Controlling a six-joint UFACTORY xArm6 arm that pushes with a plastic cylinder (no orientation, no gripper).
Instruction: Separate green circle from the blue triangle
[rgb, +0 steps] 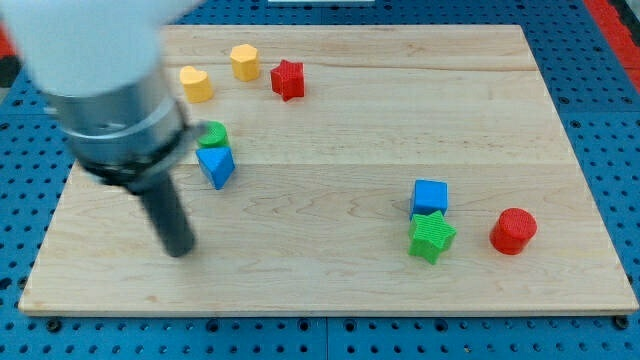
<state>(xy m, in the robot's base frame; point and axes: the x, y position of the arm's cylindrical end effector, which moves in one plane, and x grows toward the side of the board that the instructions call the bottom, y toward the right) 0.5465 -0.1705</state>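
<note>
The green circle (213, 135) sits at the view's left on the wooden board (340, 280), touching the blue triangle (216, 166) just below it. My tip (181, 249) rests on the board below and slightly left of the blue triangle, apart from both blocks. The arm's blurred body covers the view's upper left and hides the left edge of the green circle.
A yellow heart (196, 84), a yellow hexagon (244, 62) and a red star (287, 80) lie near the view's top left. A blue cube (430, 196) touches a green star (431, 237) at the lower right, with a red cylinder (513, 231) beside them.
</note>
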